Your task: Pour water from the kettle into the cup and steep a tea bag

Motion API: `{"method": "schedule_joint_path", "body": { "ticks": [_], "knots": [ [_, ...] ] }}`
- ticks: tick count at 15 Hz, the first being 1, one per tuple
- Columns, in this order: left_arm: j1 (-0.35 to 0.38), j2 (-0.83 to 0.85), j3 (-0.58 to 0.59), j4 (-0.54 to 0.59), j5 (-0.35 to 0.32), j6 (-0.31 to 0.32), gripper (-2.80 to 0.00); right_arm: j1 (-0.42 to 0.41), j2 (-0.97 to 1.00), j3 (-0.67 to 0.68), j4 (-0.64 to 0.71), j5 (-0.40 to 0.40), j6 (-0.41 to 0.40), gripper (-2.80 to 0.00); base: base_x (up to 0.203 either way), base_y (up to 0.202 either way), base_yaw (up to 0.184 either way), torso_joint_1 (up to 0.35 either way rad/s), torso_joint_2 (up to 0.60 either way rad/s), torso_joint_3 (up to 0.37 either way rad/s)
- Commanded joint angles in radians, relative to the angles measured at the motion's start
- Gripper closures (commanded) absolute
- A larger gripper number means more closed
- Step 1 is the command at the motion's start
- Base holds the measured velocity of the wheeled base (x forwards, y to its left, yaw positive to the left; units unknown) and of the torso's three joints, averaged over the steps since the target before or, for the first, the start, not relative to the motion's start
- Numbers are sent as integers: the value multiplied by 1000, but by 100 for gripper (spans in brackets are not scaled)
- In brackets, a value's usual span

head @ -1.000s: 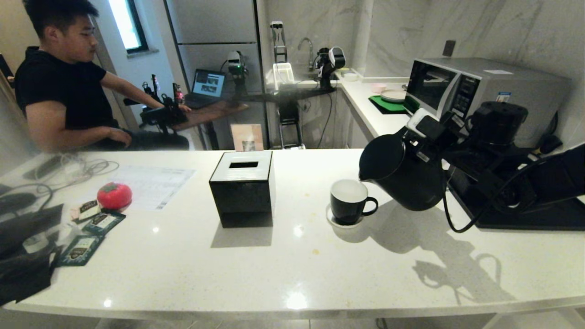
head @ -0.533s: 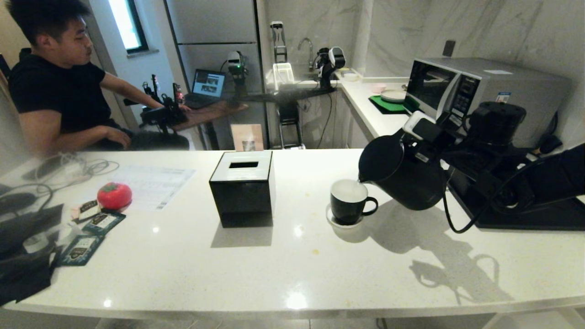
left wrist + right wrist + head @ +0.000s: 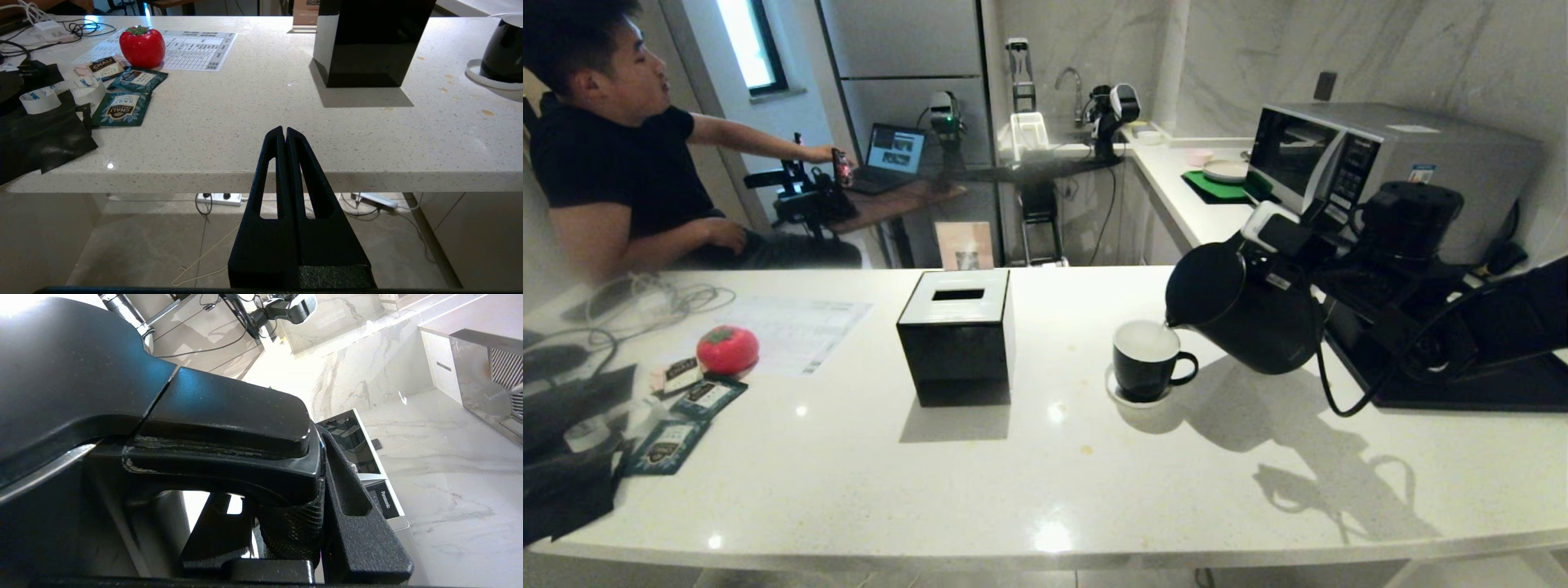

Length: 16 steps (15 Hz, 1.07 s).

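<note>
The kettle point(image 3: 1245, 306) is up off the bench point(image 3: 1045, 457), matte black and round-bellied, tipped over with its short spout right at the rim of the cup point(image 3: 1147, 359). The right claw point(image 3: 286, 522) is clamped on the kettle's handle, textured fingers point(image 3: 359, 514) pressed against both sides of it, with the arm reaching in from the right of the head view. A black cord hangs in a loop off the kettle's back.

The cup stands upright on its small white saucer point(image 3: 1112, 390), glossy black outside, white inside, loop handle pointing towards the kettle. Water can't be made out against that white interior.

The left claw point(image 3: 284, 134) points forward at the bench's near edge, fingers pressed together, gripping nothing.

To the cup's left, well apart, sits a black box point(image 3: 956, 335) with a slot on top. Far left on the bench: a red tomato-shaped thing point(image 3: 727, 349), teal sachets point(image 3: 690, 412) just beside it, a printed sheet point(image 3: 792, 327), cables and dark cloth. A pale tea sachet can be picked out there.

Behind the kettle stands a microwave point(image 3: 1380, 163). A person point(image 3: 613, 163) in a black shirt sits beyond the bench, one arm stretched out towards a desk.
</note>
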Motion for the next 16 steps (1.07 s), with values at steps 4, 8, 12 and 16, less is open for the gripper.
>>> {"method": "schedule_joint_path", "body": {
  "ticks": [4, 8, 12, 16],
  "knots": [
    [0, 0, 0, 0, -1, 0, 0, 2, -1, 0, -7, 1, -31, 0, 0, 0, 0, 0, 0, 0],
    [0, 0, 0, 0, 0, 0, 0, 11, -1, -25, 1, 1, -33, 0, 0, 0, 0, 0, 0, 0],
    [0, 0, 0, 0, 0, 0, 0, 36, -1, -38, -10, -67, -33, 0, 0, 0, 0, 0, 0, 0],
    [0, 0, 0, 0, 0, 0, 0, 43, -1, -40, -10, -67, -33, 0, 0, 0, 0, 0, 0, 0]
  ]
}}
